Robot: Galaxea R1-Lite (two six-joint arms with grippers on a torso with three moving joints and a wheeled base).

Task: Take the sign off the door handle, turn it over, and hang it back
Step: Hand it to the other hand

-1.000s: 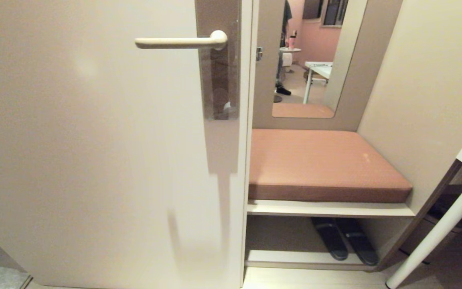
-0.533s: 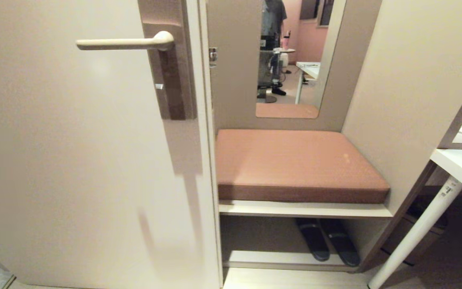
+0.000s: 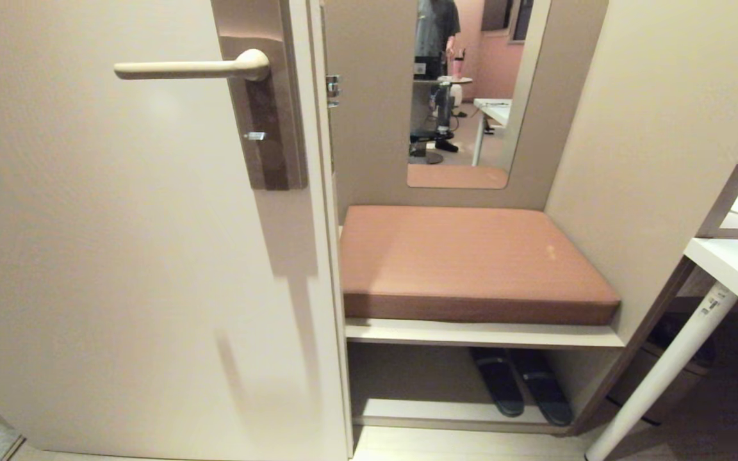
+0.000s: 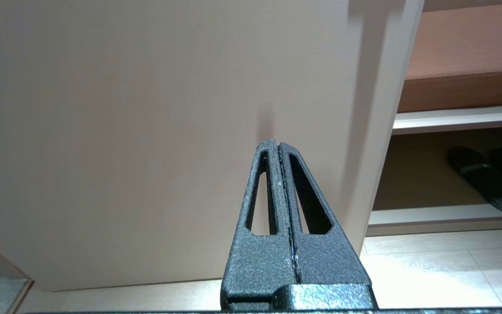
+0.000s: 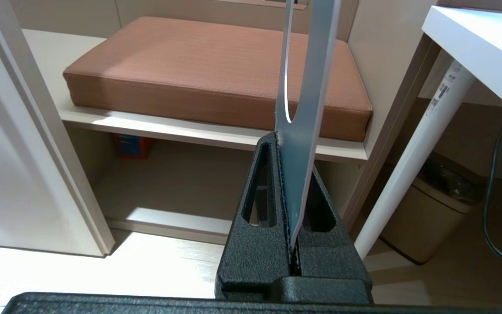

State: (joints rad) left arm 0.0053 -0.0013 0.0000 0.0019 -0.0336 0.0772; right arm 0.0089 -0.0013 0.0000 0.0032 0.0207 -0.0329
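Note:
The cream door handle [image 3: 189, 67] juts level from its brown backplate [image 3: 271, 128] on the beige door [image 3: 119, 256], with nothing hanging on it. In the right wrist view my right gripper [image 5: 286, 146] is shut on the sign [image 5: 310, 78]. The card stands upright and nearly edge-on in front of the bench, its blue-grey face showing and the oval hole reduced to a thin slit. My left gripper [image 4: 278, 145] is shut and empty, and points at the lower part of the door. Neither gripper shows in the head view.
Right of the door is a bench with a brown cushion [image 3: 471, 262], with dark slippers [image 3: 523, 384] on the shelf beneath. A mirror [image 3: 465, 96] above reflects a person. A white table with a slanted leg [image 3: 670, 365] and a bin [image 5: 429, 213] stand at the right.
The whole head view has shifted, so the camera has moved: the door handle now lies further left in the picture. Both arms moved a little way level.

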